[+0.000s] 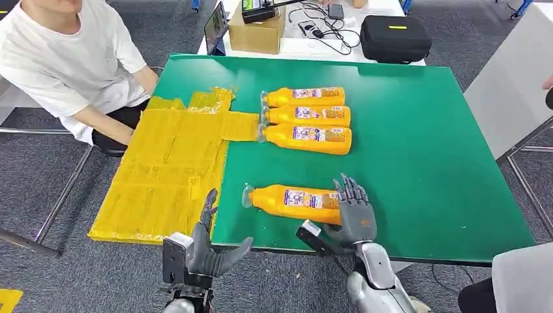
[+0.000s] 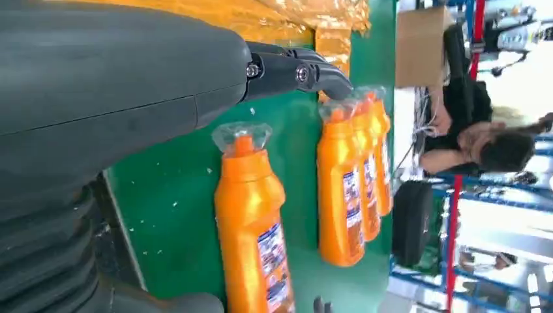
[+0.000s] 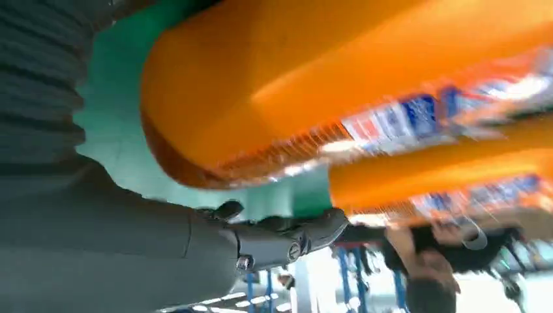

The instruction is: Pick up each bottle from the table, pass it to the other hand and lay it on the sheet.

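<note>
Orange plastic, glossy and rigid: the near bottle [image 1: 297, 203] lies on its side on the green table [image 1: 424, 163], just right of the yellow sheet [image 1: 169, 169]. It looks slippery and fairly heavy, best gripped around its broad labelled body. The right hand [image 1: 355, 212], fingers spread, touches its base; the left hand [image 1: 209, 244] waits empty, fingers apart.

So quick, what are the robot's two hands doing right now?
Left hand: open, holding nothing, near the table edge.
Right hand: fingers apart at the base of the nearest bottle, not yet gripping it.
</note>
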`<state>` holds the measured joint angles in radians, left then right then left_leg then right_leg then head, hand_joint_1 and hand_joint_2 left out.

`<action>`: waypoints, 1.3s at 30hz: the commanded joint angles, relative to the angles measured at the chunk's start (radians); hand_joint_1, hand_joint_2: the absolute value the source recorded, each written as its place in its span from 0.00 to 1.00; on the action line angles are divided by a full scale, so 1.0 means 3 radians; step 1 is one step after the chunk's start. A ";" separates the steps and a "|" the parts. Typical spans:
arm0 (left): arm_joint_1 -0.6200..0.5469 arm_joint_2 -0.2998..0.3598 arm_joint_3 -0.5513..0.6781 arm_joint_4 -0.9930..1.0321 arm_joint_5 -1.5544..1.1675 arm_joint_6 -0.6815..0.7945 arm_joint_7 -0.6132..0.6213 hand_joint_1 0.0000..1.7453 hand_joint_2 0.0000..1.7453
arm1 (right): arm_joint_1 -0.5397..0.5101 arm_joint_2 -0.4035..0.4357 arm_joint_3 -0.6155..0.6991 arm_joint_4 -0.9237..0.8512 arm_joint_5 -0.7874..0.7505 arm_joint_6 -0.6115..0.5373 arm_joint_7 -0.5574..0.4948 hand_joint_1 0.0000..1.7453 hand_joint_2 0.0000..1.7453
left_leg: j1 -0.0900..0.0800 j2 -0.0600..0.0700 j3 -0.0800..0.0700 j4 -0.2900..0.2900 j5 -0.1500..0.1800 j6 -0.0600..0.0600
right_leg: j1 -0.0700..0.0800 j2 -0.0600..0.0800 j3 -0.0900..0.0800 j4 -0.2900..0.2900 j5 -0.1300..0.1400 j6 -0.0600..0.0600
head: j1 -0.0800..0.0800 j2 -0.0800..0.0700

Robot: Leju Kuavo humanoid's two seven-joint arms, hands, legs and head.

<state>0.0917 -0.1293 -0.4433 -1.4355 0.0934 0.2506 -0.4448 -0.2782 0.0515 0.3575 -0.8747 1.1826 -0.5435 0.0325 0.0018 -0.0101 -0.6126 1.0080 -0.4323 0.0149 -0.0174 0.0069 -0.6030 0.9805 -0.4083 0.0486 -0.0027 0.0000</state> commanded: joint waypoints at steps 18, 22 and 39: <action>-0.0117 -0.0081 0.0076 0.0317 0.0049 -0.0539 0.0421 0.00 1.00 | -0.0924 0.0122 0.0330 0.1006 -0.0004 0.0940 0.0310 0.84 1.00 | 0.0003 0.0008 0.0031 -0.0004 -0.0004 -0.0003 | 0.0005 0.0001 0.0030 -0.0005 -0.0003 -0.0008 | 0.0001 0.0000; -0.0137 -0.0092 0.0070 0.0317 -0.0007 -0.0521 0.0406 0.00 1.00 | -0.0924 0.0111 0.0407 0.1006 -0.0064 0.0991 0.0198 1.00 1.00 | 0.0000 0.0000 0.0018 -0.0003 0.0001 -0.0001 | 0.0001 -0.0004 0.0018 -0.0003 0.0000 -0.0004 | 0.0001 0.0000; -0.0149 -0.0084 0.0035 0.0350 -0.0027 -0.0500 0.0378 0.00 1.00 | -0.0832 0.0033 0.0550 0.1076 -0.0276 0.1060 -0.0187 1.00 1.00 | 0.0002 -0.0003 0.0029 -0.0005 -0.0001 -0.0002 | 0.0003 -0.0009 0.0029 -0.0007 -0.0003 -0.0006 | 0.0001 0.0000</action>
<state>0.0788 -0.1598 -0.4303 -1.3966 0.0893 0.0935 -0.3262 -0.5305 0.0774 0.4780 -0.6401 1.1433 -0.2308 0.0213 0.0019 -0.0095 -0.6087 1.0081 -0.4320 0.0150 -0.0173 0.0070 -0.5999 0.9802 -0.4080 0.0486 -0.0023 0.0000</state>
